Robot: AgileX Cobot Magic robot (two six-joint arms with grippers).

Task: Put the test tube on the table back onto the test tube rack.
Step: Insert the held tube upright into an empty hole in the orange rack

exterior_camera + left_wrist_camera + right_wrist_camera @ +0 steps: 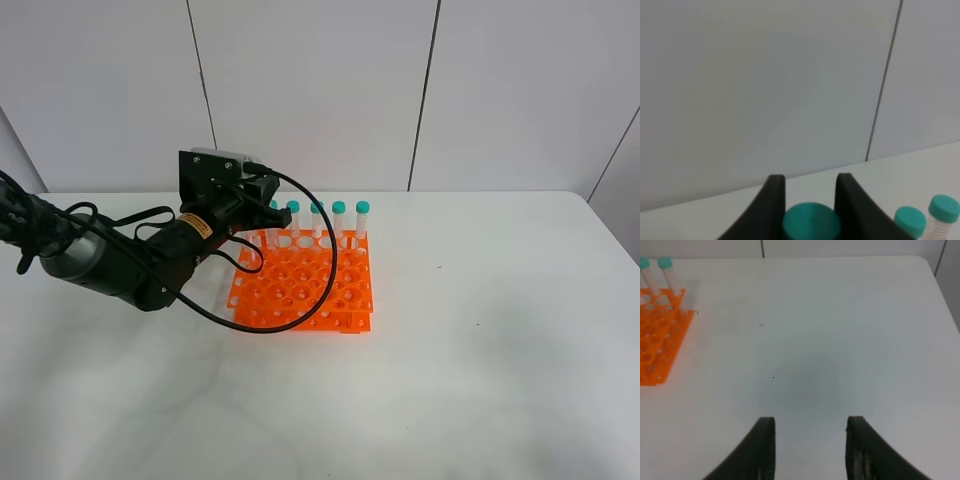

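Note:
The orange test tube rack point(300, 285) stands on the white table point(470, 380), with several teal-capped tubes point(339, 210) upright in its back row. My left gripper point(262, 195) hovers over the rack's back left corner. In the left wrist view it point(810, 176) is shut on a test tube, whose teal cap point(810, 221) sits between the fingers; the tube's body is hidden. Two racked tubes point(943, 210) stand beside it. My right gripper point(811, 418) is open and empty above bare table, well away from the rack point(660, 340).
A black cable point(300, 300) loops from the left arm over the rack's front. Grey wall panels stand behind the table's far edge. The table's right edge point(940, 295) is near the right gripper.

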